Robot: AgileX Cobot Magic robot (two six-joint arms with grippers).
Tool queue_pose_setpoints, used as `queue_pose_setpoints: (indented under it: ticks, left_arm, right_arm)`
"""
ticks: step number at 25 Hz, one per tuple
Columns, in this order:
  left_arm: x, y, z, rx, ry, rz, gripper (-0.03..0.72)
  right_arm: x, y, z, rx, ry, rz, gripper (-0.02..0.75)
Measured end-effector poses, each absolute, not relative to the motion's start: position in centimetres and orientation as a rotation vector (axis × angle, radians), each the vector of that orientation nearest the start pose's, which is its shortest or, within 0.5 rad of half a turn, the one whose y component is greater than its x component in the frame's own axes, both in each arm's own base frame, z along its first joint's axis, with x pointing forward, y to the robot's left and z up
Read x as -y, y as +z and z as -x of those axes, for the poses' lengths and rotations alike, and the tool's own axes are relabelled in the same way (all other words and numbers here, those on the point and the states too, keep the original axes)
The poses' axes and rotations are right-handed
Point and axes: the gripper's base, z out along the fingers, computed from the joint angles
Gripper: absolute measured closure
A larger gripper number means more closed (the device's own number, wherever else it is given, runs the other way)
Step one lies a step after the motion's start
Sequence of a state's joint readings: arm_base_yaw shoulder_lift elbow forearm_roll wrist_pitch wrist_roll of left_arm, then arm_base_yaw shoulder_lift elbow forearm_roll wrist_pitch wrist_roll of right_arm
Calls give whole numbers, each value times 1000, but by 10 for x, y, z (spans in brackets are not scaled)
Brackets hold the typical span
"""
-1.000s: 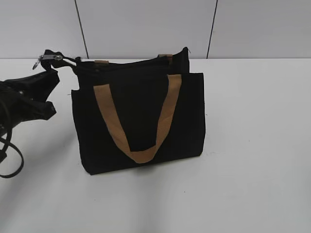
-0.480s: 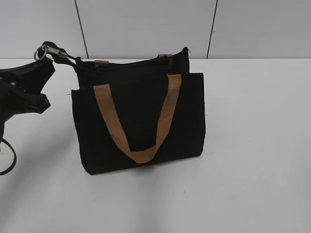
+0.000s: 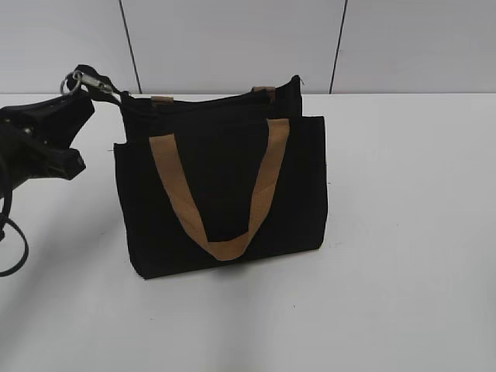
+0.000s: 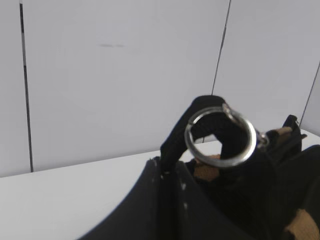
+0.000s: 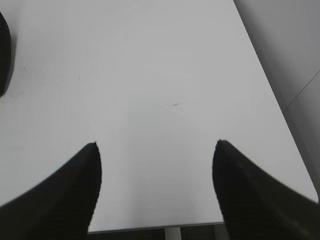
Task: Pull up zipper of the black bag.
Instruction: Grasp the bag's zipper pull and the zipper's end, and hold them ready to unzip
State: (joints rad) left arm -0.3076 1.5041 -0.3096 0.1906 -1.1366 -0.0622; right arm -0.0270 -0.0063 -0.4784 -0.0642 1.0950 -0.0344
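The black bag (image 3: 225, 186) stands upright mid-table, with a tan strap (image 3: 221, 246) hanging down its front. Its zipper line (image 3: 201, 101) runs along the top edge. The zipper pull, a silver ring (image 3: 75, 80) on a black loop, sticks out past the bag's top left corner. My left gripper (image 3: 81, 105) is shut on that black loop just below the ring. In the left wrist view the ring (image 4: 220, 135) stands right above the closed fingers (image 4: 167, 172), with the bag (image 4: 300, 170) behind. My right gripper (image 5: 156, 145) is open and empty over bare table, outside the exterior view.
White table (image 3: 403, 232) with a white panelled wall behind. The left arm's cable (image 3: 15, 248) loops at the left edge. The right wrist view shows the table's edge (image 5: 155, 227) below the fingers and a dark shape (image 5: 4, 55) at its left border.
My left gripper has risen and shifted slightly right, still holding the loop. The silver ring has swung up and right. The bag has stayed in place.
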Motion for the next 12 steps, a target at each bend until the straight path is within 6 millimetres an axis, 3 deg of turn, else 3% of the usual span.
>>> queue_pose_setpoints:
  ticks: [12]
  left_arm:
    - [90, 202, -230, -1553, -300, -505, 680]
  right_arm:
    - [5, 269, 5, -2094, -115, 4, 200]
